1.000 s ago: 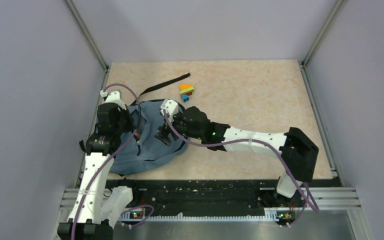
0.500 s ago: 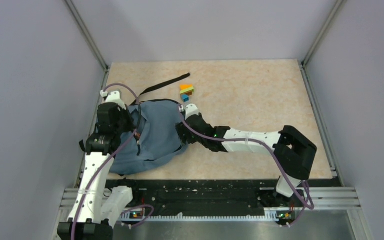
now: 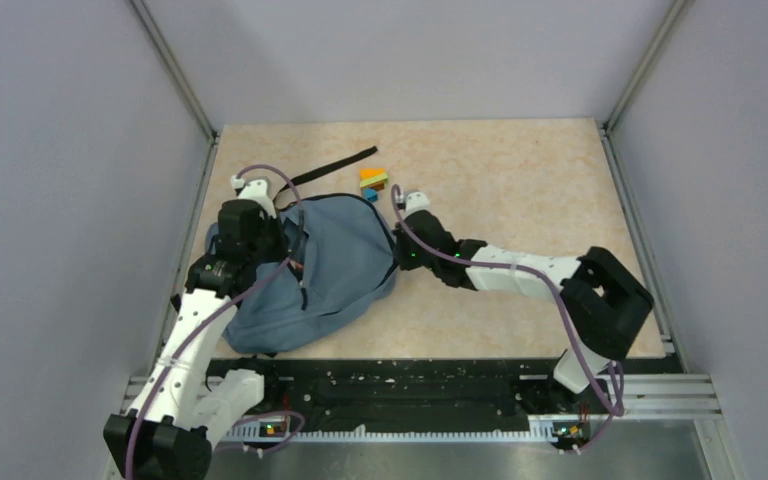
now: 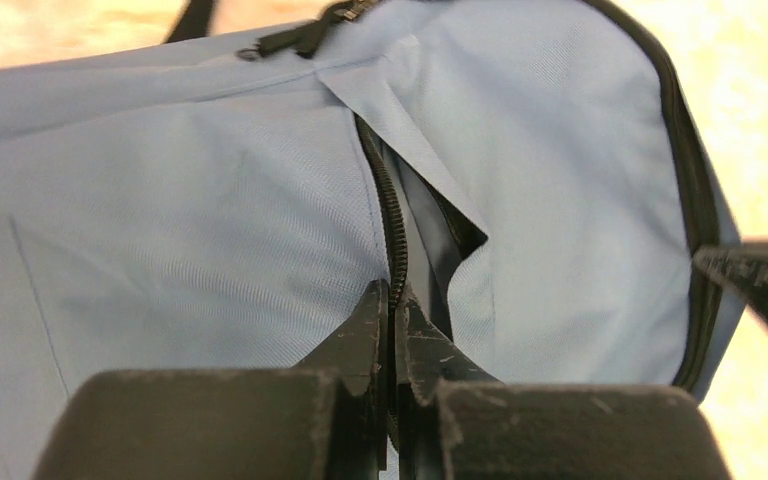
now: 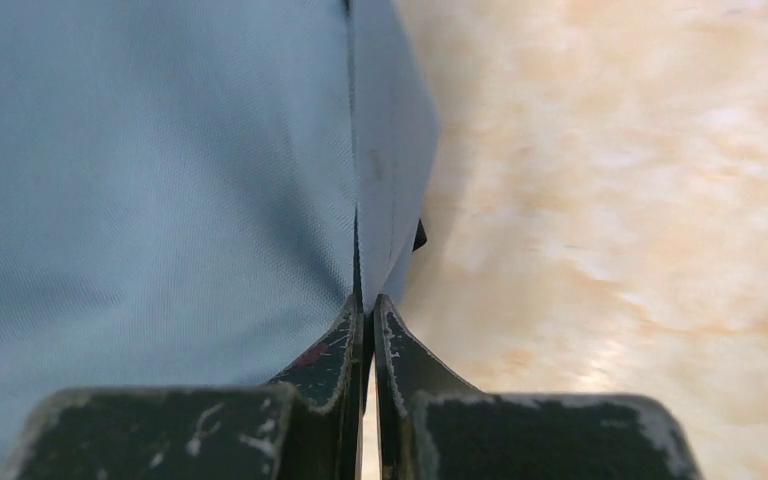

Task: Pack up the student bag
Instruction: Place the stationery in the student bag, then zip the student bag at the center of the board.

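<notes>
The student bag [image 3: 335,275], slate-blue with black zipper trim, lies flat at the table's left. My left gripper [image 3: 295,258] is over its left part, shut on the black zipper edge [image 4: 393,215] of the bag's opening. My right gripper [image 3: 395,262] is at the bag's right edge, its jaws shut on a thin fold of the blue fabric [image 5: 385,180]. In the left wrist view the opening gapes slightly, showing dark lining, and the bag [image 4: 190,220] fills most of the frame. One right fingertip [image 4: 760,285] shows at that view's right side.
A small stack of orange, yellow-green and blue blocks [image 3: 372,181] sits just beyond the bag. A black strap [image 3: 335,165] trails toward the back. Grey walls close in the beige table [image 3: 520,190] on three sides.
My right gripper moved to the bag's right edge and shut there. The left arm shifted slightly right, and the bag stretched out to the right.
</notes>
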Available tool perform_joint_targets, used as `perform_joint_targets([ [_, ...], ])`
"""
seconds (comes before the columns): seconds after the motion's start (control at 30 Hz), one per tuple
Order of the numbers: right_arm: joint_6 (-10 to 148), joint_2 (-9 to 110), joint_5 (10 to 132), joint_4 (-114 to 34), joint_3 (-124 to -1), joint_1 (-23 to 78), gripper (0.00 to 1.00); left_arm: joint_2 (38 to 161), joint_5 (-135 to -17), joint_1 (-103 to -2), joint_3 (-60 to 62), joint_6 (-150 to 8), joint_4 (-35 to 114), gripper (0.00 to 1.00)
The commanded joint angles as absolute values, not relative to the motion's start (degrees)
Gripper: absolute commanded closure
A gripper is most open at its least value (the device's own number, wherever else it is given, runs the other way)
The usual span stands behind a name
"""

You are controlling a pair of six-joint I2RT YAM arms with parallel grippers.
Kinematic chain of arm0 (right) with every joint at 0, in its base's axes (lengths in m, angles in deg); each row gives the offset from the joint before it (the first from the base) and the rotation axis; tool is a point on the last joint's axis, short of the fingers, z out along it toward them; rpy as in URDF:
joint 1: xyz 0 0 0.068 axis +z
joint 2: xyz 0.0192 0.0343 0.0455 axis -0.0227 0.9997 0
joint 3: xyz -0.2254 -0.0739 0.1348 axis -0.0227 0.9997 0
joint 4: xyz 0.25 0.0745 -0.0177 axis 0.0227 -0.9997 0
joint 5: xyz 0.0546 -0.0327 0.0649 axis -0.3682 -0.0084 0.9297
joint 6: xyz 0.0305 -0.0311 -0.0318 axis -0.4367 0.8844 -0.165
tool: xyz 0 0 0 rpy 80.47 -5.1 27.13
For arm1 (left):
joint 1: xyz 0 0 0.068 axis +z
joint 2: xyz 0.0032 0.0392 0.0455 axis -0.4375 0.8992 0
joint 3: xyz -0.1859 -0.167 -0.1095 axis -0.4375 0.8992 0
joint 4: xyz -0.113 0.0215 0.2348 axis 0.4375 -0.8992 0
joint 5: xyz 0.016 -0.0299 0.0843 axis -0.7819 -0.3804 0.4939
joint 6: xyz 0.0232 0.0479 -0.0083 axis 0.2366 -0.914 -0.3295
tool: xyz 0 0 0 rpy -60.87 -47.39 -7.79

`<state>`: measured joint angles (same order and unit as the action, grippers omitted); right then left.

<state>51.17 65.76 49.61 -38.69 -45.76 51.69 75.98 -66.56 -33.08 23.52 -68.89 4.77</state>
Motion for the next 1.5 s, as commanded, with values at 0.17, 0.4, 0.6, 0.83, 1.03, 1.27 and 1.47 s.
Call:
perform_joint_targets([
  [0.17,58.5,49.5,46.3,-45.1,-39.7,38.9,1.00,82.3,-67.2,-52.3,23.3,-57.6,12.3,0.95],
  [0.4,59.6,43.9,47.4,-47.5,-39.0,38.8,0.51,81.0,-54.7,-62.2,18.6,-62.9,11.7,0.26],
  [0.6,59.5,40.1,46.6,-48.4,-37.3,38.8,0.32,78.9,-49.6,-73.2,19.1,-59.5,7.5,0.23],
  [0.83,59.4,38.6,45.2,-49.1,-36.8,38.8,0.32,83.8,-51.6,-85.0,22.8,-43.3,8.4,0.37],
  [1.03,59.1,38.2,45.5,-48.8,-36.1,38.8,0.32,87.8,-48.7,-89.1,20.3,-35.7,3.5,0.43],
  [1.27,59.4,37.8,45.5,-48.2,-35.5,38.8,0.32,89.2,-44.2,-91.9,21.1,-29.7,-1.1,0.45],
  [1.47,59.6,37.8,46.0,-47.9,-35.3,38.8,0.32,91.8,-39.8,-92.0,19.9,-29.5,-4.3,0.46],
])
